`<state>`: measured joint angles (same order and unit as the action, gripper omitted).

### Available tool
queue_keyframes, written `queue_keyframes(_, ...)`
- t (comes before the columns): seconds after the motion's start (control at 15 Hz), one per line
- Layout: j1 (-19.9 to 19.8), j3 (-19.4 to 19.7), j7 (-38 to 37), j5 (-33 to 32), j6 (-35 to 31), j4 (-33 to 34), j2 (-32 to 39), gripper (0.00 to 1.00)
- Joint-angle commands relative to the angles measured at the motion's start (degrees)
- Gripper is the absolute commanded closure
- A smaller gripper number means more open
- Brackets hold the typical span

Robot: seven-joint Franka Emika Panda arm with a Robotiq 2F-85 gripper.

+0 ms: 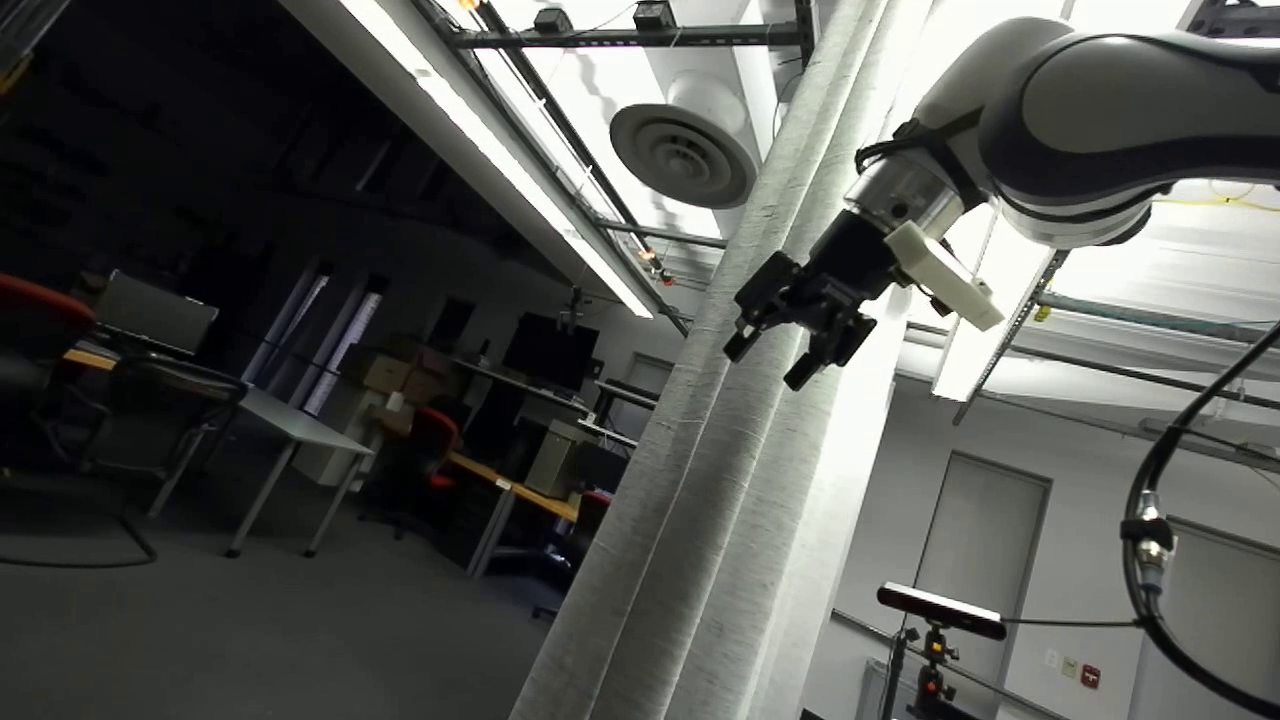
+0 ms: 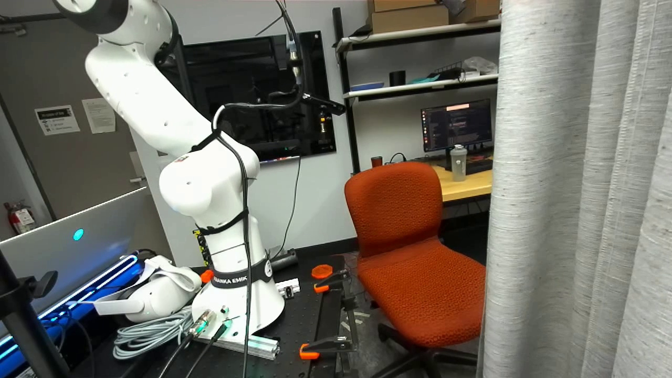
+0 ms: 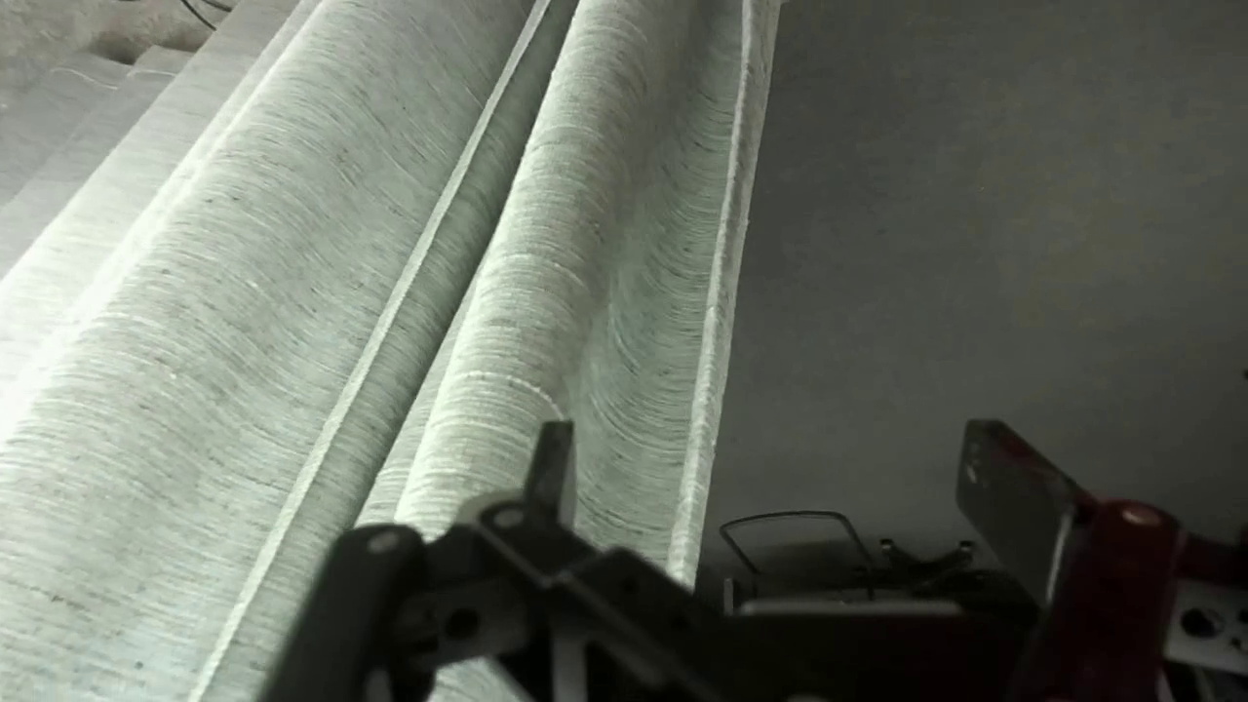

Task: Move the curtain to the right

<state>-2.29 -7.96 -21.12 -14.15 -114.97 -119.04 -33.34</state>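
Note:
The curtain (image 1: 680, 560) is a tall grey-white drape with long folds. It hangs at the right edge of an exterior view (image 2: 556, 189). In the wrist view the curtain (image 3: 292, 341) fills the left half, and its free edge runs down between the two fingers in the picture. My gripper (image 1: 768, 360) is open, fingers pointing down, in front of the curtain in that view. In the wrist view the open gripper (image 3: 770, 439) has its left finger over the curtain and its right finger over dark floor. I cannot tell whether a finger touches the fabric. Nothing is held.
The robot's base (image 2: 239, 294) stands on a black table (image 2: 304, 310) with clamps. An orange chair (image 2: 409, 262) is between base and curtain. A camera on a stand (image 1: 940, 610) is right of the curtain. A dark cable (image 1: 1150, 530) hangs from the arm. Desks (image 1: 300, 420) stand behind.

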Motion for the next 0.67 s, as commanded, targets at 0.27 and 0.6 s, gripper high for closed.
queue_keyframes(0.27, 0.91, -1.48, 1.63, 0.39, -0.19, -2.06, -2.3, 0.0)
queue_keyframes(0.6, 0.91, -1.46, 1.89, 0.39, -0.37, -2.47, -2.56, 0.0)
